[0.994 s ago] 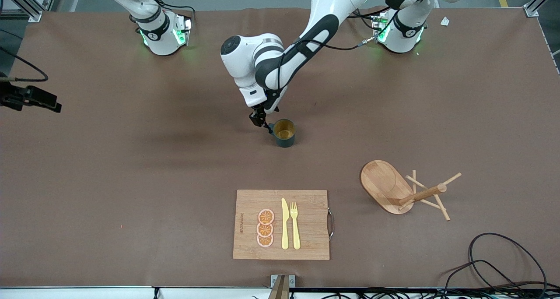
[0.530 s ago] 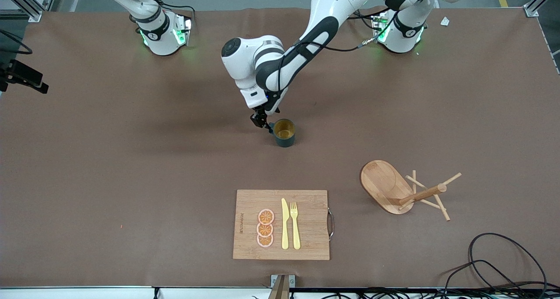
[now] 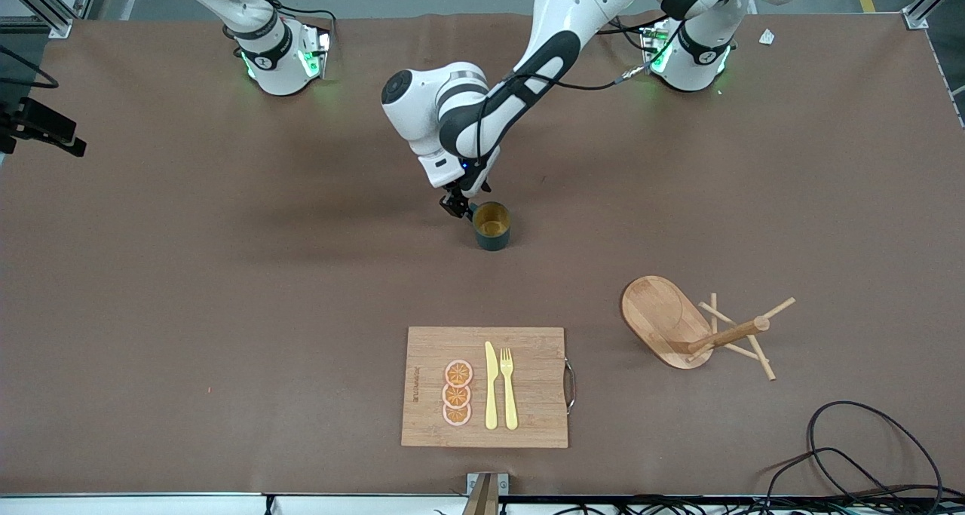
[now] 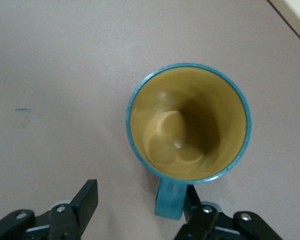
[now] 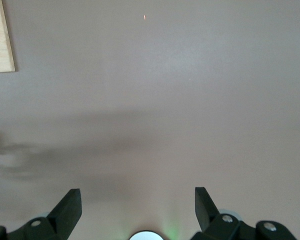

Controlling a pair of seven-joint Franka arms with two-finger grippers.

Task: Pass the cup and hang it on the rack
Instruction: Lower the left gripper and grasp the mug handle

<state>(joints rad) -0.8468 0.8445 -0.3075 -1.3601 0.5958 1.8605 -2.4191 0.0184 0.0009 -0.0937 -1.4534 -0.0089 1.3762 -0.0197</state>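
Note:
The dark teal cup (image 3: 491,227) stands upright mid-table, golden-brown inside (image 4: 190,120). My left gripper (image 3: 456,204) is low beside it and open. Its jaws straddle the cup's handle (image 4: 169,202), and one finger (image 4: 192,200) touches the handle while the other (image 4: 87,200) stands well apart. The wooden rack (image 3: 663,319) stands upright on its base toward the left arm's end of the table, its post (image 3: 727,334) and pegs raised above the table. My right gripper (image 5: 137,205) is open and empty above bare table, showing at the front view's edge (image 3: 41,127).
A bamboo cutting board (image 3: 528,387) with orange slices (image 3: 457,393), a yellow knife (image 3: 491,385) and a fork (image 3: 509,387) lies nearer the front camera than the cup. Its corner shows in the right wrist view (image 5: 0,40). Black cables (image 3: 867,455) lie at the table's corner.
My left gripper has shifted closer to the cup, so its jaws now span the handle. My right gripper has drawn back toward the table's edge. The cup and rack stay put.

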